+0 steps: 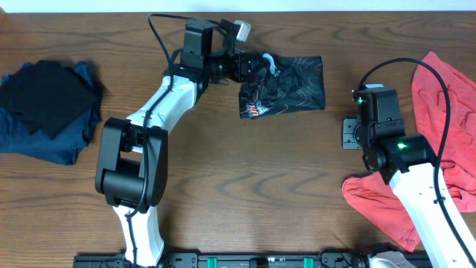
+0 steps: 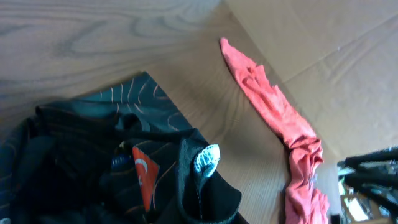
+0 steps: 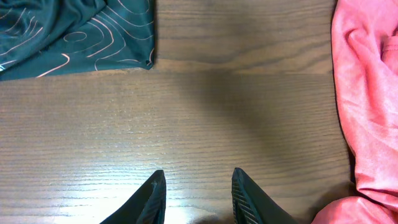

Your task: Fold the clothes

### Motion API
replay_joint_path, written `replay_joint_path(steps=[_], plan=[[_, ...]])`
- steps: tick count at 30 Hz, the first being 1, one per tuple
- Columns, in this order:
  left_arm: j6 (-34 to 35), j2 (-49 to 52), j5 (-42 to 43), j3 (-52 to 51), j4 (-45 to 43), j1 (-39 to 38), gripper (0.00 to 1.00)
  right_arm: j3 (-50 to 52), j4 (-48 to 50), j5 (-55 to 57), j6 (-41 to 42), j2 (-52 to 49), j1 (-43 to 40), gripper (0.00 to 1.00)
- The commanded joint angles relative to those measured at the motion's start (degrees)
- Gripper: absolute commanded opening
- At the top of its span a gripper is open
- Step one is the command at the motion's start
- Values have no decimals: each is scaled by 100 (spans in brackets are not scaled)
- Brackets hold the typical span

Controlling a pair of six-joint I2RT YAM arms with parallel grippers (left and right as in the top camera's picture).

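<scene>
Between the left jaws, pressed together, I've got one edge of the black jersey [image 1: 290,85] pinched; fabric bunches up round them in the left wrist view. From there the jersey stretches away across the surface [image 1: 238,171] as a rough small rectangle, but it's rumpled, so I'd call it mid-fold, not finished.

Right jaws are part spread w/ nothing between them, hovering over bare wood. In their own view the jersey's corner sits ahead & to the left, well apart. The red shirt [image 1: 461,112] lies crumpled along their right side and looks unfolded.

Far off on the other side of the left jaws is a dark pile [image 1: 44,104] of blue/black clothes; can't tell if it's folded.

My est.: jersey approx. half done, red shirt left to do.
</scene>
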State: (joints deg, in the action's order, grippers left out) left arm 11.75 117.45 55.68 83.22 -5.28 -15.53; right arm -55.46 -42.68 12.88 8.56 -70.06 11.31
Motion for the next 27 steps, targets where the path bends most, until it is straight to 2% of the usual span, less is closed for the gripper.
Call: replay_joint_path(steps=[1,14,15,16,17,18,23,27], plan=[[-601,26,-63,37,144,-2,6,-4,-24,39,85,22,-26,34],[-769,26,-1156,37,-9,-48,7,-2,258,-450,85,-90,-24,34],[-769,26,-1213,37,-70,-57,15,-2,328,-498,85,-138,-20,34],[-767,26,-1259,37,-138,-63,41,-2,393,-555,83,-188,-20,34],[-765,26,-1329,37,-216,-68,76,-2,463,-592,83,-254,-22,34],[-765,26,-1362,39,-310,-68,98,-2,531,-608,83,-332,-20,34],[-492,7,-1388,39,-437,52,98,-2,1130,-739,81,-859,-22,34],[-350,-4,-938,39,330,249,98,-2,2140,-739,-11,-1436,-22,33]])
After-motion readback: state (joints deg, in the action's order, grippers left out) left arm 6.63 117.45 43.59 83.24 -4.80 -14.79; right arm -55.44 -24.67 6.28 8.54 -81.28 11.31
